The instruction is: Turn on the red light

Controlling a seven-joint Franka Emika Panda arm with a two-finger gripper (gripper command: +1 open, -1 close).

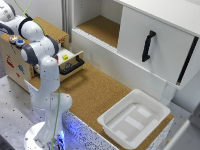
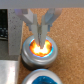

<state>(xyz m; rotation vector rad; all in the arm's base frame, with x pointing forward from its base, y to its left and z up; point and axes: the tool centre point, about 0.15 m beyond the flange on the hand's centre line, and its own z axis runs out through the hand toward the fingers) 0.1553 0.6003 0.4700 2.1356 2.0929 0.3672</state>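
Fingertips of the end effector (image 2: pixel 40 36), pressed nearly together, rest on the glowing red light (image 2: pixel 40 49) atop the wooden box (image 1: pixel 12 62), beside the blue button (image 2: pixel 42 79). Press straight down, centred, gently.

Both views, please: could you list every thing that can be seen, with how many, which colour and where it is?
red light: one, glowing orange-red with a pale rim, on the wooden box, directly under the gripper
blue button: one, blue, beside the red light
wooden box: one, light wood with red stickers, at the exterior view's left
drawer: one, open, holding a small yellow object, on the wooden box's side
white bin: one, white, on the cork surface
cabinet: one, white with a black handle, at the back
robot arm: one, white
gripper: one, fingertips close together at the red light
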